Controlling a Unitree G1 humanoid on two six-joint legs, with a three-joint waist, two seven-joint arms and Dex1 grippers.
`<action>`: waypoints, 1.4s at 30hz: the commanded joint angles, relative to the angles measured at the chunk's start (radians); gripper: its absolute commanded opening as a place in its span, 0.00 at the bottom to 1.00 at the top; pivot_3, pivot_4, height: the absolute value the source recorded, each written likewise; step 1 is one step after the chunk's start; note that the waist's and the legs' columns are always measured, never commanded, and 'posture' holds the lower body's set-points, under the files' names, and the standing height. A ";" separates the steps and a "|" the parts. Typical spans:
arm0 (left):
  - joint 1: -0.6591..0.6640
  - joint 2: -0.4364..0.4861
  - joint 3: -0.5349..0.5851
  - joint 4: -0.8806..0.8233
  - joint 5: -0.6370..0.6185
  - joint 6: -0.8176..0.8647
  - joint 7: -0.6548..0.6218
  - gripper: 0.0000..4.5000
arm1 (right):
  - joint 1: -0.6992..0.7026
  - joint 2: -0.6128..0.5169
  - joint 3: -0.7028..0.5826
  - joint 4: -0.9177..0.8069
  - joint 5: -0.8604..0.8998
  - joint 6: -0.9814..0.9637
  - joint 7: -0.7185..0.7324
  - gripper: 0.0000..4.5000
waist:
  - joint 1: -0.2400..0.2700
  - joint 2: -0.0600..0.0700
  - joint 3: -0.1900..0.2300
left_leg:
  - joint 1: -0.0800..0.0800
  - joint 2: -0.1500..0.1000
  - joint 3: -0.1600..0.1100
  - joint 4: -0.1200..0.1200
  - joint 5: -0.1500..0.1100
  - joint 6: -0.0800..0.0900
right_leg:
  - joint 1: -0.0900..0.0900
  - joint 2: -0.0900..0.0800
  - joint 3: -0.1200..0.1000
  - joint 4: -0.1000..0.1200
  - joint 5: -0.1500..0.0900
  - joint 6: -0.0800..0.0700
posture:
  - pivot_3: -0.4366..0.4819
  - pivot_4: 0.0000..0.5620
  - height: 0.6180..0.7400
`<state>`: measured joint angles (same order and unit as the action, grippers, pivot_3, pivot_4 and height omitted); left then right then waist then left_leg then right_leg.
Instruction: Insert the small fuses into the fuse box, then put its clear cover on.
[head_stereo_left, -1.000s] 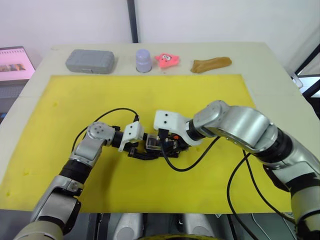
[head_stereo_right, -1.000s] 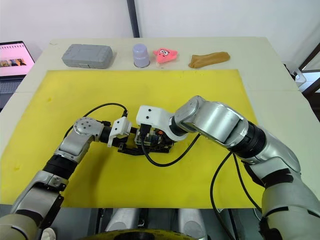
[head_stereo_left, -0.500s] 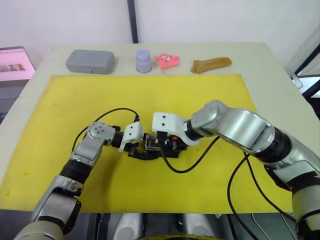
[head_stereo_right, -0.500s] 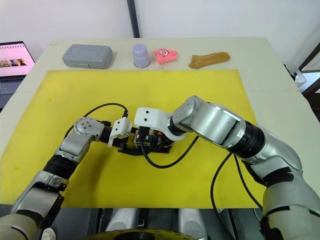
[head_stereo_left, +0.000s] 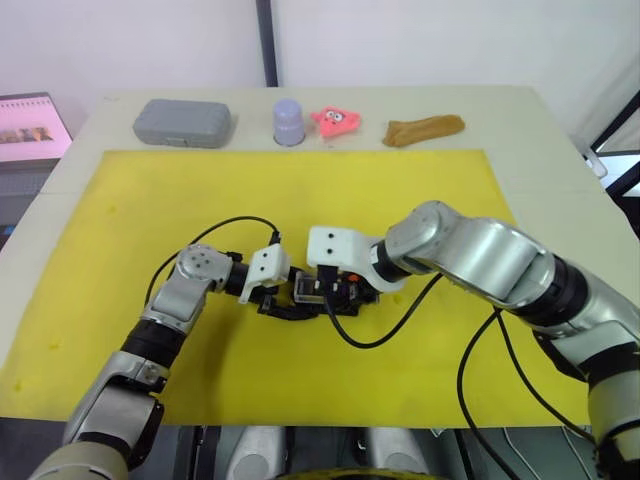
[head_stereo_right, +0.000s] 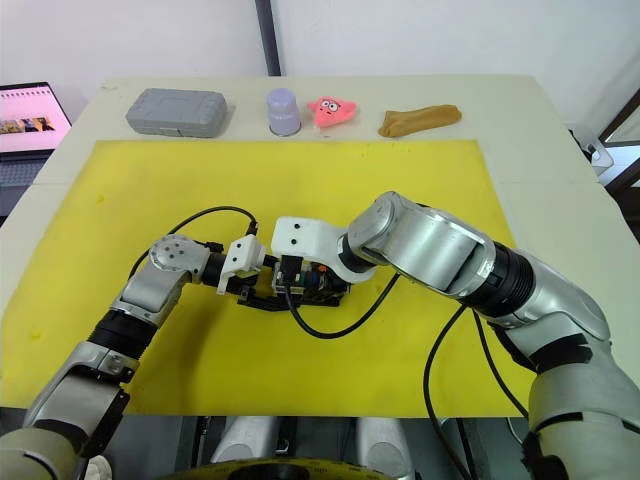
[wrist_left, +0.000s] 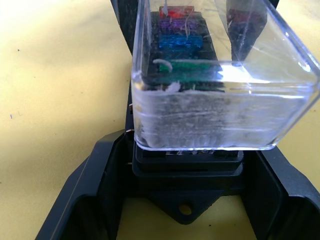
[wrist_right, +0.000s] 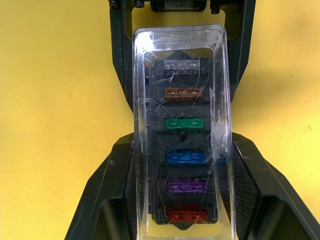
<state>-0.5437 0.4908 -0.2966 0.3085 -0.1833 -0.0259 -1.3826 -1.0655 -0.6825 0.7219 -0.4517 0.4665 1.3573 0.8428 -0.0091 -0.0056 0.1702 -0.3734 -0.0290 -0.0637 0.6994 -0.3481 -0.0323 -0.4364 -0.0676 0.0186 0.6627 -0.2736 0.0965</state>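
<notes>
Fuses (wrist_right: 184, 124) all sit in the fuse box (wrist_left: 187, 165) mid-mat on the desk (head_stereo_right: 520, 130), with the clear cover (wrist_right: 180, 90) on top, while the left hand (head_stereo_left: 283, 302) holds the box's base and the right hand (head_stereo_left: 322, 292) squeezes the cover's sides, maybe pressing it tight.

**Bright, even light; soft close-ups**

The head views are evenly lit from above, with faint shadows under the arms on the flat yellow mat (head_stereo_left: 400, 400); straight table edges bow slightly toward the corners; the scratched transparent rectangular plastic cover (wrist_left: 220, 100) catches white glare on its near wall; its nearest edge and the mat behind look soft.
</notes>
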 joint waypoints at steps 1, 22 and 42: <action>0.013 -0.014 -0.019 -0.013 0.019 0.004 0.013 0.57 | 0.014 0.013 0.009 -0.003 -0.003 0.009 -0.005 0.76 | -0.001 0.000 0.000 | 0.000 0.000 0.000 0.000 0.000 0.000 | 0.000 0.000 0.000 0.000 0.000 0.000 | 0.48 0.27 1.00; 0.009 -0.019 -0.022 -0.007 0.021 0.005 0.017 0.57 | -0.053 0.015 -0.026 0.033 -0.030 -0.022 0.024 0.76 | -0.001 0.000 0.000 | 0.000 0.000 -0.001 0.000 0.000 0.000 | 0.000 0.000 0.000 0.000 0.000 0.000 | 0.48 0.27 1.00; 0.009 -0.019 -0.024 -0.002 0.021 -0.003 0.011 0.57 | -0.049 -0.010 -0.045 0.035 -0.032 -0.035 0.051 0.76 | -0.001 0.000 0.000 | 0.000 0.000 -0.001 0.000 0.000 0.000 | 0.000 0.000 0.000 0.000 0.000 0.000 | 0.48 0.27 1.00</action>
<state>-0.5431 0.4872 -0.2984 0.3035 -0.1827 -0.0279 -1.3768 -1.0879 -0.6865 0.6984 -0.4067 0.4438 1.3369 0.8908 -0.0098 -0.0057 0.1701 -0.3737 -0.0292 -0.0644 0.6994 -0.3481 -0.0323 -0.4365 -0.0678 0.0181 0.6626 -0.2736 0.0965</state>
